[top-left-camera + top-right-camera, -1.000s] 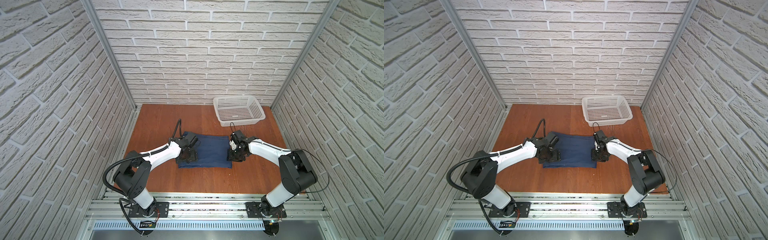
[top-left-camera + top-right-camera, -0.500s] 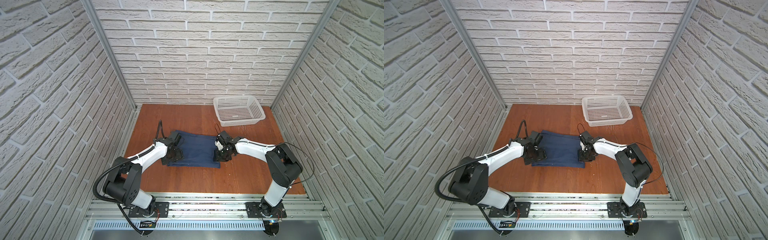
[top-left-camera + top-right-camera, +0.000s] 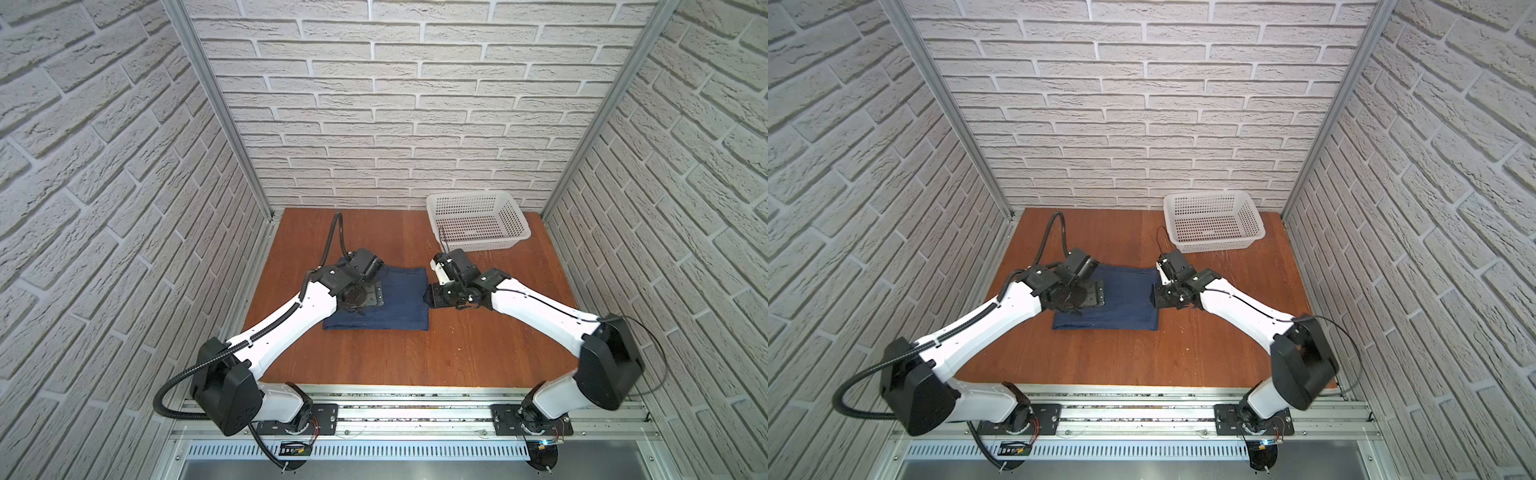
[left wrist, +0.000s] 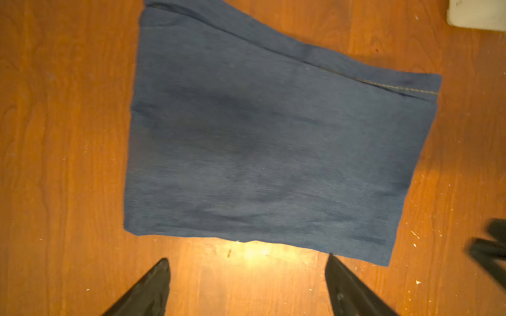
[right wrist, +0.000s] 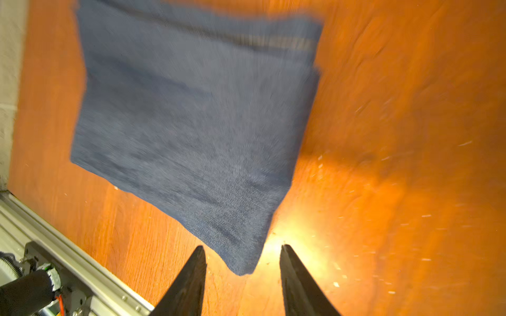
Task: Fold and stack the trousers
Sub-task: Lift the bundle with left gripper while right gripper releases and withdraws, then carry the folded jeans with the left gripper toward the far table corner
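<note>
So the trousers (image 3: 405, 299) were seen folded flat on the table (image 3: 457, 353), left of centre — folding judged done. The left gripper (image 4: 247, 258) was spread wide, the right gripper (image 5: 242, 246) narrower, nothing held. For stacking, the side edges would need pinching.

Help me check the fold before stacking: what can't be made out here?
Folded dark navy denim trousers: their left end is hidden under the left arm's wrist in both top views.
Right wrist view: motion blur smears their seam and weave.
Left wrist view: the frame edge cuts off one trousers corner and leaves a white rounded object unidentifiable.
Pockets, waistband: in no view.
</note>
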Robot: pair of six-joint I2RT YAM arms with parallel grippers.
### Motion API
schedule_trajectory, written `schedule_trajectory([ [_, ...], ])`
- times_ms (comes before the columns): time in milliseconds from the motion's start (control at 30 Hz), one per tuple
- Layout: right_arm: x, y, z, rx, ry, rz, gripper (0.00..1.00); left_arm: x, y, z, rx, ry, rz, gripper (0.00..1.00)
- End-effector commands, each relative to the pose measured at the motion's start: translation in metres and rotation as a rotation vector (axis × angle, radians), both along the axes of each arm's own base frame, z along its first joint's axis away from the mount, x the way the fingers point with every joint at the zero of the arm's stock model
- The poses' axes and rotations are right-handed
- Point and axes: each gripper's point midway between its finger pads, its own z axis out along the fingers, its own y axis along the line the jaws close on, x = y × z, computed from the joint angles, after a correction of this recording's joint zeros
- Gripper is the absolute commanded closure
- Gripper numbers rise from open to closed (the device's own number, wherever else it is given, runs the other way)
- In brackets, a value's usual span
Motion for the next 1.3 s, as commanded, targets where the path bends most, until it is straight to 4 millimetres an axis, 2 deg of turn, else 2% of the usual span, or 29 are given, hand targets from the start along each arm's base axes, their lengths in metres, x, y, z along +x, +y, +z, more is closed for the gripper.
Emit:
schedule_trajectory([
  [0, 0.001, -0.018, 0.009, -0.054, -0.153, 0.014, 0.54, -0.007, 0.002, -0.022, 0.099, 0.055, 0.060, 0.03],
  [233, -0.010, -0.030, 0.013, -0.051, -0.269, 0.037, 0.54, -0.005, -0.023, -0.070, 0.132, 0.116, 0.066, 0.02],
  [500, -0.020, -0.023, 0.007, 0.001, -0.370, 0.092, 0.54, 0.003, -0.032, -0.116, 0.159, 0.181, 0.042, 0.02],
  [700, -0.022, -0.020, -0.001, -0.012, -0.339, 0.099, 0.55, 0.006, -0.010, -0.149, 0.167, 0.265, 0.073, 0.03],
  [833, -0.020, -0.018, -0.004, -0.011, -0.332, 0.096, 0.55, 0.015, 0.005, -0.160, 0.178, 0.311, 0.064, 0.04],
  [1000, -0.016, -0.013, -0.004, -0.006, -0.326, 0.092, 0.55, 0.034, 0.020, -0.162, 0.187, 0.344, 0.048, 0.05],
  [1267, -0.011, -0.003, -0.005, 0.005, -0.315, 0.102, 0.56, 0.068, 0.055, -0.157, 0.200, 0.371, 0.062, 0.05],
])
